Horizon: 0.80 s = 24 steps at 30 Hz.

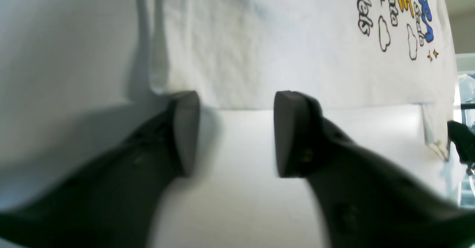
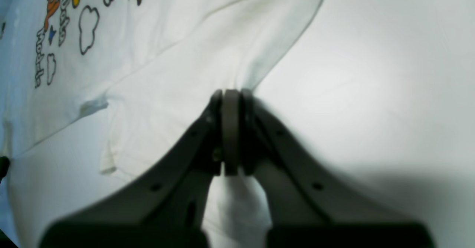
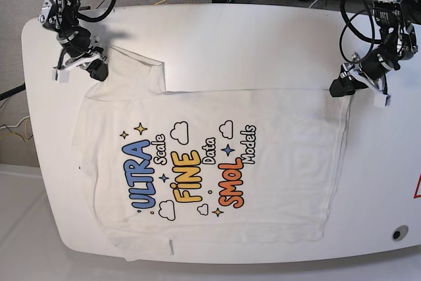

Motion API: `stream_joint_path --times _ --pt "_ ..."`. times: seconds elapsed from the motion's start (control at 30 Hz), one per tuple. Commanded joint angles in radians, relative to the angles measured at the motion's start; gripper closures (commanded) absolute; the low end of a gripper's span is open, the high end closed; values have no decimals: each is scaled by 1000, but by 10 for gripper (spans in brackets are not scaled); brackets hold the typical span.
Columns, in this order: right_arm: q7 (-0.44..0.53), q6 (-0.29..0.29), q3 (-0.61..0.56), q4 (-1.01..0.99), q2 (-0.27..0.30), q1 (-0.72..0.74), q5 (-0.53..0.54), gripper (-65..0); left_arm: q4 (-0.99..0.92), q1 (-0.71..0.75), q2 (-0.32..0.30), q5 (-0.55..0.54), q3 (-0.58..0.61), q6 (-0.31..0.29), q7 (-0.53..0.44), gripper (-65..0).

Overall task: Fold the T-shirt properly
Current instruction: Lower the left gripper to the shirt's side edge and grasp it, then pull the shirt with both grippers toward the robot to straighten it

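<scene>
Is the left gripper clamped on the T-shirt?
No: in the left wrist view the left gripper has its jaws apart, with bare table between them just short of the T-shirt edge.

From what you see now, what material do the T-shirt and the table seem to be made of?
T-shirt: apparently soft woven or knit cloth, matte white; it wrinkles and shows stitched hems, with a colourful print.
Table: looks like a hard, smooth white board, perhaps laminate or plastic; it has a faint sheen and a rounded edge.

Right end effector (image 2: 231, 129) pinching T-shirt (image 2: 178, 73) sleeve
</scene>
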Motion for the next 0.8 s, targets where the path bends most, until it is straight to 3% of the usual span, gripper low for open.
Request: stream_joint_path --times 0.0,0.03,0.2,0.47,0.77 --pt "-17 -3 -1 8 11 3 -14 0 -4 0 -12 8 1 5 14 -27" --pt "-20 -3 -1 9 11 3 -13 0 -6 0 -11 8 2 5 16 0" --pt "-41 -2 7 13 12 2 -5 0 -11 7 -10 2 4 2 29 0" --pt "-102 19 90 80 18 -48 46 0 29 118 -28 -40 -26 -136 130 0" --pt "-132 45 128 137 27 -88 47 0 155 179 -23 -66 -27 -138 220 0"
